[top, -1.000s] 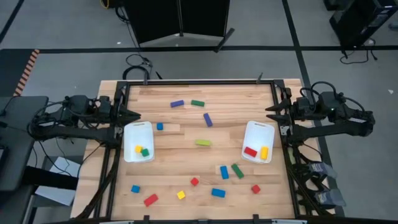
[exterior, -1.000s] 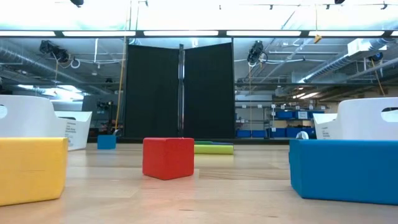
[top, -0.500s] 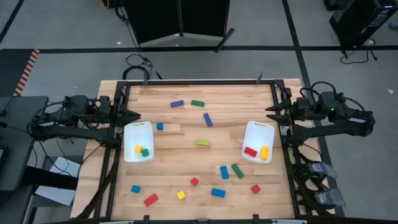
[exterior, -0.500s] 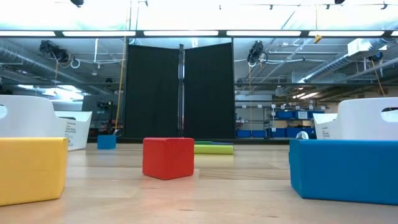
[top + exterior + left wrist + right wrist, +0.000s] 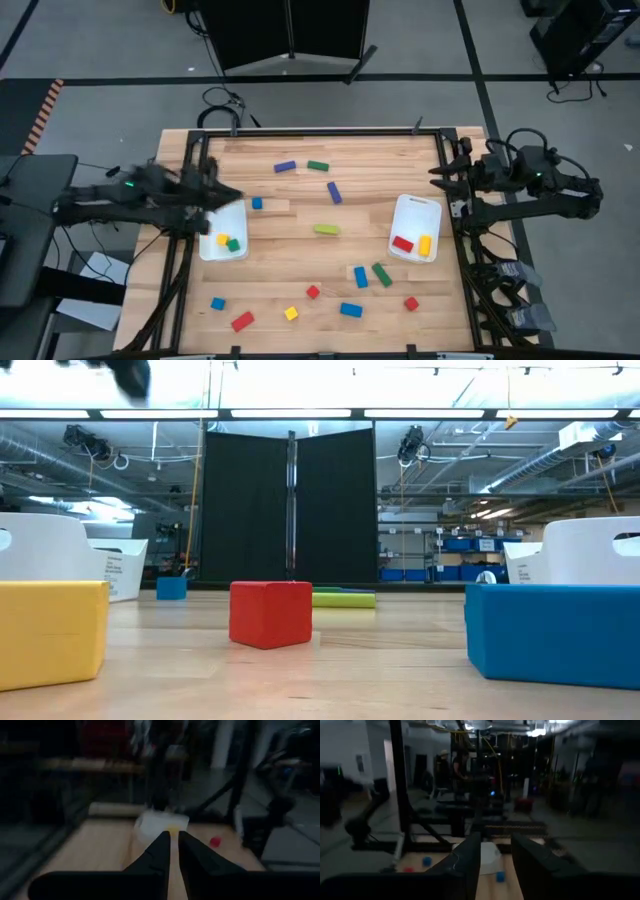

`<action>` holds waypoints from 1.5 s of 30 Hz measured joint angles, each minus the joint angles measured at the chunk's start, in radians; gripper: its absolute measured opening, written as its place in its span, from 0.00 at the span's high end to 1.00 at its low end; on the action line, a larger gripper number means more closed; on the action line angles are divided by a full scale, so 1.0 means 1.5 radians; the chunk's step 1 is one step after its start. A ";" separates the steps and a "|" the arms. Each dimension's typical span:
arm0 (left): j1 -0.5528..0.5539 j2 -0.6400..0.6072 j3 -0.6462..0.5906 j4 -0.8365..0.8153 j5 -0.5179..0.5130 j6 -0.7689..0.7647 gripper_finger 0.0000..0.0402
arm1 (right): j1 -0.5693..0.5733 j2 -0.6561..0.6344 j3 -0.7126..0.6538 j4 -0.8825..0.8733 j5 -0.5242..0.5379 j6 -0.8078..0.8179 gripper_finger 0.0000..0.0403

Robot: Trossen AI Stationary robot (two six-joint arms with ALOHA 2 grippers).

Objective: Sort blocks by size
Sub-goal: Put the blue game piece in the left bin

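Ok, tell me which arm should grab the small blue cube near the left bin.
Left. The left gripper is over the left bin's far end, right beside the small blue cube. The right gripper sits at the table's right edge, beyond the right bin, so its reach looks longer.

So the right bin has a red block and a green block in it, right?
Not quite. In the high view the right bin holds a red block and a yellow block, not a green one. The green block in a bin lies in the left bin.
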 joint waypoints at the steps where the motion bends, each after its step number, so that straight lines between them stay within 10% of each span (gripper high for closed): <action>1: 0.000 0.001 -0.047 0.042 -0.005 -0.022 0.88 | 0.000 0.003 -0.002 0.003 0.000 0.025 0.71; 8: 0.001 0.062 -0.318 0.522 -0.048 -0.197 0.88 | 0.000 0.048 -0.065 0.009 -0.039 0.054 0.73; 17: 0.005 0.099 -0.278 0.683 -0.047 -0.203 0.88 | 0.000 0.164 -0.179 0.244 -0.040 0.064 0.72; 24: 0.006 0.172 -0.139 0.477 0.012 -0.120 0.88 | 0.000 0.232 -0.184 0.293 -0.049 0.073 0.72; 35: 0.079 0.488 0.257 -0.279 -0.092 -0.042 0.85 | 0.001 0.235 -0.184 0.282 -0.061 0.049 0.72; 45: 0.135 0.789 0.418 -0.541 -0.091 0.088 0.44 | 0.021 0.235 -0.184 0.281 -0.061 0.055 0.73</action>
